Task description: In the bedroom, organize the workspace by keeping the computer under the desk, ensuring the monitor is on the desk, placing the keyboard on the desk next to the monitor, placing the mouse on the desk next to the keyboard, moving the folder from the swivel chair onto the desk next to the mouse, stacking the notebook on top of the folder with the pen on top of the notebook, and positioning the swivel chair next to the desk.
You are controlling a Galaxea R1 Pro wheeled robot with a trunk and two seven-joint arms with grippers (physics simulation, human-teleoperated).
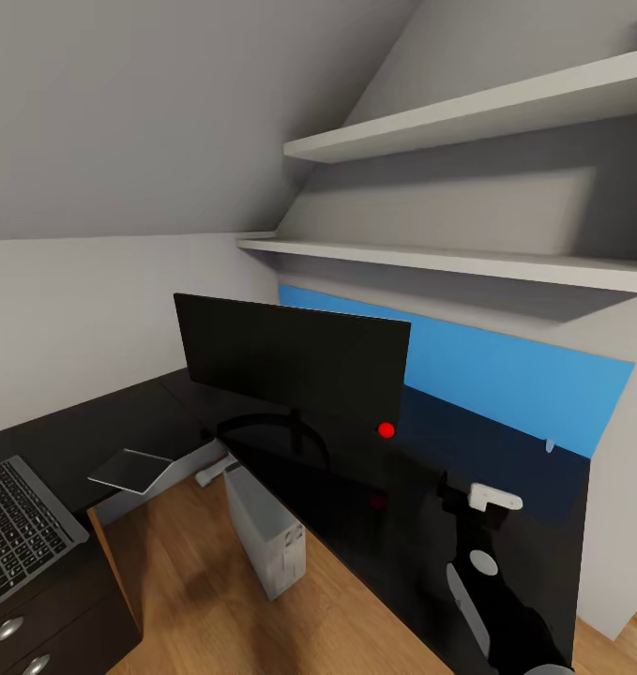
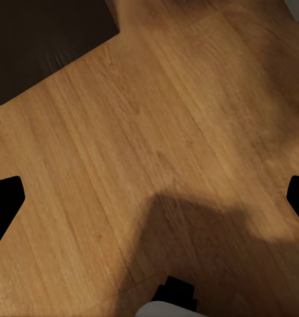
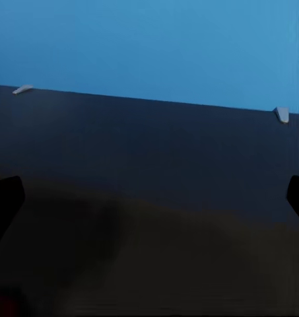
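Observation:
The wide black monitor (image 1: 290, 361) stands on the glossy black desk (image 1: 121, 422), in front of its blue back panel (image 1: 506, 375). The grey keyboard (image 1: 22, 525) lies on the desk's left wing, above the drawer unit. Beside it the dark notebook (image 1: 130, 469) overhangs the desk's inner edge. The white computer (image 1: 266, 534) stands on the floor under the desk. My right gripper (image 3: 149, 198) is open over the bare desk top, facing the blue panel. My left gripper (image 2: 149, 198) is open above the wooden floor. Mouse, folder, pen and swivel chair are out of view.
Two white shelves (image 1: 468, 262) jut from the wall above the desk, under a sloping ceiling. The black drawer unit (image 1: 18, 637) stands at the lower left. Two small pale pieces (image 3: 281, 113) sit at the blue panel's foot. A red dot (image 1: 386, 429) shows by the monitor's lower corner.

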